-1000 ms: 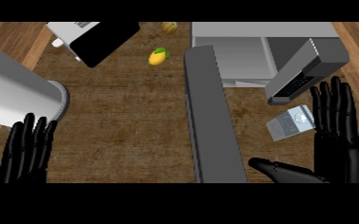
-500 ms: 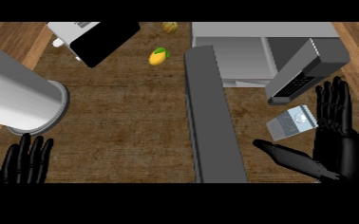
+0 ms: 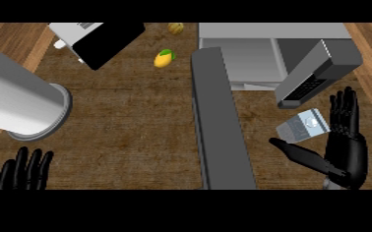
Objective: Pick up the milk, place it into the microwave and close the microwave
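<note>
You were at the pick-up step: your right robot hand [image 3: 343,145] was spread open, fingers straight and thumb out, just beside the milk carton [image 3: 303,126] on the counter [image 3: 131,128] at near right, not yet curled round it. Next you'd likely need to close on it and lift it toward the open microwave [image 3: 254,54] beyond. Its long door [image 3: 222,128] and a tilted grey box [image 3: 320,71] crowded that path. Your left robot hand [image 3: 25,169] rested open, near left.

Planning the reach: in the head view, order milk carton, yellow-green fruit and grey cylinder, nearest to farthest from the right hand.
1. milk carton, just left of the right hand.
2. yellow-green fruit, upper centre.
3. grey cylinder, far left.
</note>
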Tool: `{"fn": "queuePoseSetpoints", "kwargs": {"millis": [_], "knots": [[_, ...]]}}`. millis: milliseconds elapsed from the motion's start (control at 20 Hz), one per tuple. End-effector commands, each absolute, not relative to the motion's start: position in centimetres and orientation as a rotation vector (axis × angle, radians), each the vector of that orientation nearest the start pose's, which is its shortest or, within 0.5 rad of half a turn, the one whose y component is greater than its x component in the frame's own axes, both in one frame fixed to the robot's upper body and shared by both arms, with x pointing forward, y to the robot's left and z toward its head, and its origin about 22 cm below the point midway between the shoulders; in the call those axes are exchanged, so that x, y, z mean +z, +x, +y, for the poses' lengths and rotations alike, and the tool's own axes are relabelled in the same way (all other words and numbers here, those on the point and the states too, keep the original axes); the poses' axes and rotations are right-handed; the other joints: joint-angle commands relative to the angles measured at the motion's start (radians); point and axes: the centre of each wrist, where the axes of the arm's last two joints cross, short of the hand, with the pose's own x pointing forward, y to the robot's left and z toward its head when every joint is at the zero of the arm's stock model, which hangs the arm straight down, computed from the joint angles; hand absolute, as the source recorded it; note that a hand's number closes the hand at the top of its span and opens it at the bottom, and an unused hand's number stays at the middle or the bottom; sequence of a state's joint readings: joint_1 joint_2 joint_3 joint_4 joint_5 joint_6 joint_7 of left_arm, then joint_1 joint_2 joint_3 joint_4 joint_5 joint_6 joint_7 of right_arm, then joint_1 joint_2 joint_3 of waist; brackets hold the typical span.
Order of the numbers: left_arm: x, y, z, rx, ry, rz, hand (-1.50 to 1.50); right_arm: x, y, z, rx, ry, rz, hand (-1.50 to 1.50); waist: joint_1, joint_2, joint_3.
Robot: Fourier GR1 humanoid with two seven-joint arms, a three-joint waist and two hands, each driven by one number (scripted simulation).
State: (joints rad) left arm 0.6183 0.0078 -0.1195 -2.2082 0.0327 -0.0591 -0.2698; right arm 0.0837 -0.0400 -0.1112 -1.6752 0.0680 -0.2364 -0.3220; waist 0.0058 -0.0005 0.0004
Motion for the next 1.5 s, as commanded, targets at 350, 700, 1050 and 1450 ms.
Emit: {"fn": "queuePoseSetpoints", "kwargs": {"millis": [350, 700, 1050, 1450], "knots": [[4.9, 9.0, 22.6, 0.069, 0.079, -1.927, -1.5, -3.1, 20.7, -31.3, -0.111, -0.486, -1.829, -1.5, 0.0, -0.001, 0.0], [5.4, 10.0, 24.3, 0.073, 0.083, -1.936, -1.5, -6.1, 22.9, -33.4, -0.076, -0.459, -1.783, -1.5, 0.002, 0.001, 0.0], [4.3, 9.1, 24.4, 0.062, 0.085, -1.911, -1.5, -9.5, 21.0, -36.6, -0.097, -0.507, -1.756, -1.5, 0.002, 0.0, 0.0], [6.2, 9.5, 24.9, 0.072, 0.055, -1.91, -1.5, -11.2, 23.0, -36.7, -0.083, -0.415, -1.725, -1.5, 0.005, 0.002, 0.001]]}}
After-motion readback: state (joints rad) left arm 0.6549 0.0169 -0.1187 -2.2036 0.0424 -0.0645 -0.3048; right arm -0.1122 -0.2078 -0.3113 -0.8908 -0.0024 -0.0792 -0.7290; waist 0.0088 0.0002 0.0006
